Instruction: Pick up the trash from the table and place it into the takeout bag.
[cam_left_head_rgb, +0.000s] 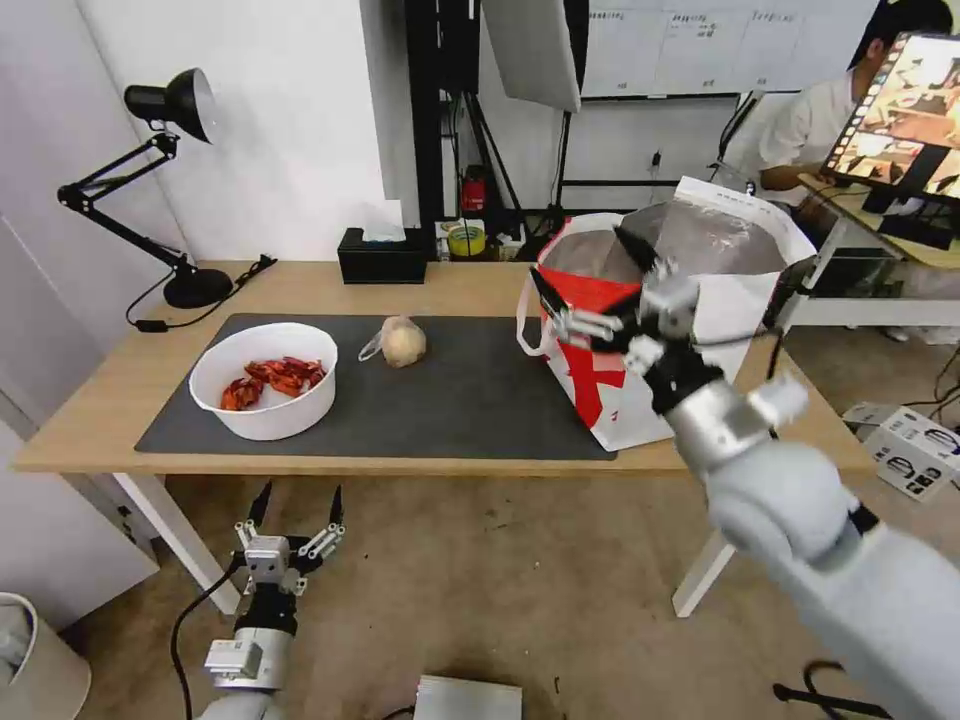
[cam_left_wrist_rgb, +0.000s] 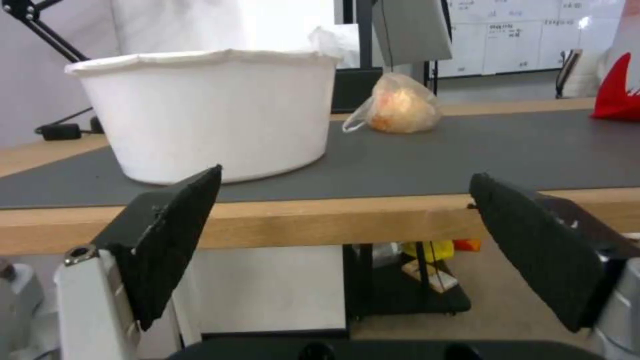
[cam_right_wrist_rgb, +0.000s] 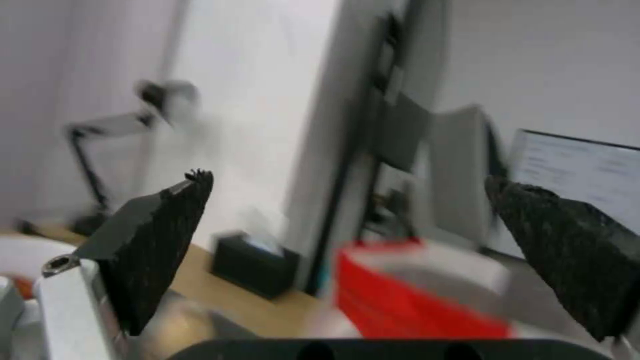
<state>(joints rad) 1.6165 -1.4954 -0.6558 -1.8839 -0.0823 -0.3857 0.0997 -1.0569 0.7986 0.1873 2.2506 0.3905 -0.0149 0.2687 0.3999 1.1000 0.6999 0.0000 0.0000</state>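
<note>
- The right pincer (cam_left_head_rgb: 590, 270) hangs in the air in front of the takeout bag (cam_left_head_rgb: 720, 300), near its open top, fingers spread apart and holding nothing.
- The left pincer (cam_left_head_rgb: 297, 505) waits low, below the near edge of the table (cam_left_head_rgb: 480, 285), also released and empty.
- The white bowl (cam_left_head_rgb: 265, 380) of red crayfish shells (cam_left_head_rgb: 272, 378) stands on the dark grey mat (cam_left_head_rgb: 470, 390), toward the table's left end.
- The small knotted clear bag (cam_left_head_rgb: 400, 341) with a beige lump lies on the mat, near the bowl on its right.
- The takeout bag stands upright on the table's right end, its foil-lined mouth open.
- A black tissue box (cam_left_head_rgb: 382, 255) sits at the table's far edge.
</note>
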